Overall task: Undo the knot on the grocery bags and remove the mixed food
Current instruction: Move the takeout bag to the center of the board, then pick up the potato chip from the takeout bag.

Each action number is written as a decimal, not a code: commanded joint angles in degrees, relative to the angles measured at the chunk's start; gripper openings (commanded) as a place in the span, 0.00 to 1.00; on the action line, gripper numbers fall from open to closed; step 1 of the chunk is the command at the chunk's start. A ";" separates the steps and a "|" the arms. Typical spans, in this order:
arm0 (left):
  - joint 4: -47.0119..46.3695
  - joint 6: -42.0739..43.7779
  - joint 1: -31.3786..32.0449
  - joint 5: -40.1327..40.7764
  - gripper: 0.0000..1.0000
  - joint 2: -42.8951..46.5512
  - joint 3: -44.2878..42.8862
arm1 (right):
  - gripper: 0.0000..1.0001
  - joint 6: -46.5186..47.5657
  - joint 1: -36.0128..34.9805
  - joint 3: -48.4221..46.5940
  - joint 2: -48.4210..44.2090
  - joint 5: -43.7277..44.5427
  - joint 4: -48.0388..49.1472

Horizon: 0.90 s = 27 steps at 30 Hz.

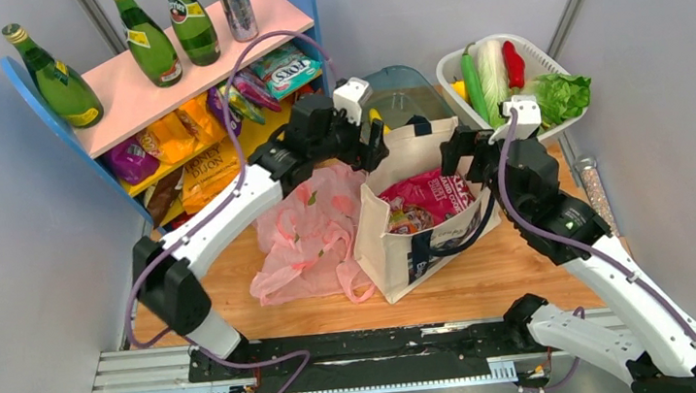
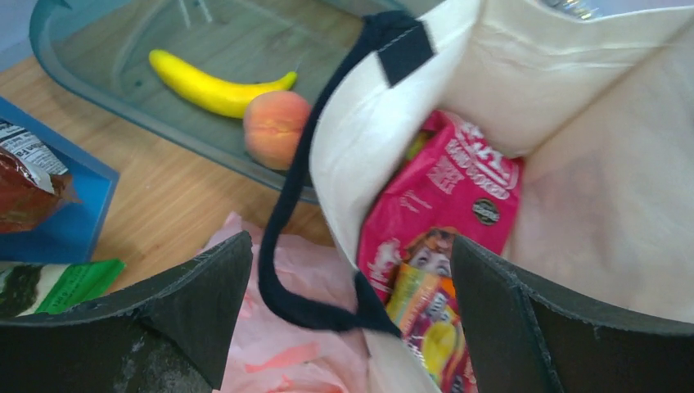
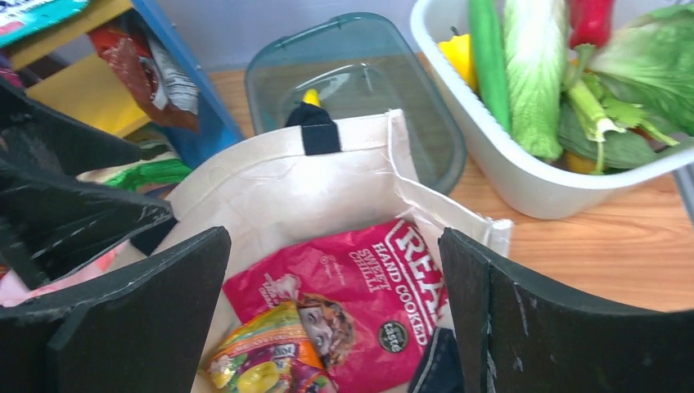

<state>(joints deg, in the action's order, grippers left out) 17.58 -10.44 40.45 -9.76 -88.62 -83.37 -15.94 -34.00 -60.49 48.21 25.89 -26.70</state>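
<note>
The cream tote [image 1: 384,251] stands open in the middle of the wooden surface [image 1: 500,283]. Inside it are a magenta crisp packet [image 1: 432,195] and a smaller colourful packet [image 3: 262,364]. The pink plastic bag [image 1: 304,235] lies slumped just left of the tote, touching it; I cannot tell whether its handles are knotted.

The left end effector [image 1: 370,145] hangs at the tote's upper left rim. Its fingers are spread wide, with the rim and a navy strap [image 2: 282,221] between them, and pinch nothing. The right end effector [image 1: 461,150] hovers at the tote's upper right rim, also spread wide and empty.

Above the tote in the frame, a clear bin [image 2: 98,74] holds a banana [image 2: 217,86] and a peach [image 2: 274,127]. At the upper right a white basket [image 3: 491,164] holds a cucumber [image 3: 489,57], a pale cabbage [image 3: 532,74], a red pepper [image 3: 589,20] and lettuce [image 3: 646,65]. At the upper left a shelf [image 1: 185,72] carries green bottles [image 1: 147,42].
</note>
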 commanded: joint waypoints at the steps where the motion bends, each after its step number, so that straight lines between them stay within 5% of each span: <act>1: 5.54 5.24 0.34 4.22 0.98 -6.40 -6.27 | 1.00 3.10 -0.10 -1.43 -1.71 5.40 -2.92; 7: 8.36 8.43 2.04 5.03 0.91 -10.56 -7.72 | 1.00 2.35 -0.10 0.66 -2.69 4.11 -4.20; 15: 4.22 8.19 2.92 -3.62 0.04 -8.58 -6.53 | 1.00 -0.98 -0.10 0.70 -6.74 -29.33 1.26; 18: -2.69 8.16 3.16 -7.93 0.00 -5.84 -5.22 | 1.00 -2.34 -0.10 2.27 -6.23 -29.37 1.38; 23: -12.45 10.17 4.29 -14.51 0.00 -1.77 -2.27 | 1.00 -8.20 -0.08 2.38 -3.86 -15.48 -8.73; 27: -21.21 13.05 5.12 -18.55 0.00 1.92 2.37 | 1.00 -11.69 -0.06 5.80 -7.92 -15.29 -8.40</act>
<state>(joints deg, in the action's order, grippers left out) 11.97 -0.89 44.51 -20.84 -93.03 -82.91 -22.06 -34.00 -57.32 43.88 7.55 -32.73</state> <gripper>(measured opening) 0.098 0.998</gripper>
